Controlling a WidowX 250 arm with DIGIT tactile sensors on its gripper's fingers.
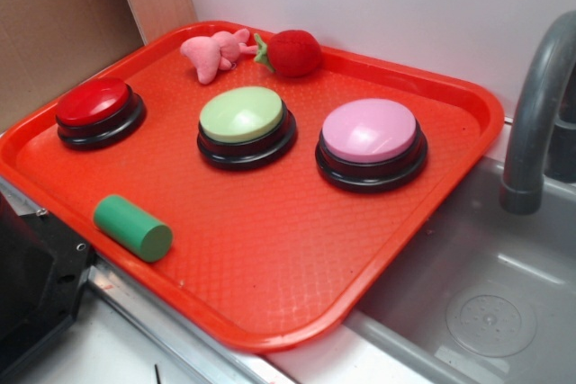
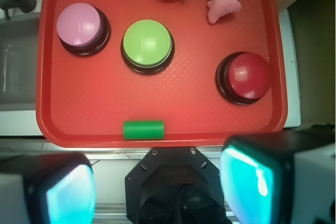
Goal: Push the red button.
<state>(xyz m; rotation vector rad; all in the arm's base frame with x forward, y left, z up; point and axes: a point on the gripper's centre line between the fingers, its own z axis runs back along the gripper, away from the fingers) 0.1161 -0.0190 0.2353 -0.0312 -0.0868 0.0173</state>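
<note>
Nearest the wrist lens: two blurred end effector fingers (image 2: pixel 247 179) with teal pads, spread wide apart, pinching nothing, midpoint of the end effector (image 2: pixel 157 187) held back over the near edge and not yet above the tray (image 2: pixel 52 129). Beyond them, a green cylinder (image 2: pixel 143 129) lying on its side just inside the tray's near rim.

Farther in, three dome buttons in a rough row: pink button (image 2: pixel 79 24), light-green button (image 2: pixel 147 43), and the red button (image 2: pixel 248 76), set apart from the other two toward the right of the wrist view. Seen in the exterior view at the far left of the tray (image 1: pixel 270 330), red button (image 1: pixel 94 101) well clear of the light-green button (image 1: pixel 241 114) and pink button (image 1: pixel 369 129). Behind the row, a plush strawberry (image 1: pixel 292 52) beside a pink plush toy (image 1: pixel 214 51).

To do the press well, probably best: pinch the fingers together first for a single blunt tip, travel forward and right, passing clear of the cylinder, centre over the glossy dome, then descend straight down. An off-centre contact likely to slide off the curved top or shove the black base across the tray.

Orientation: dome facing straight up, base flat on the tray. Round in plan, so no long axis to speak of; only the vertical press axis matters.
</note>
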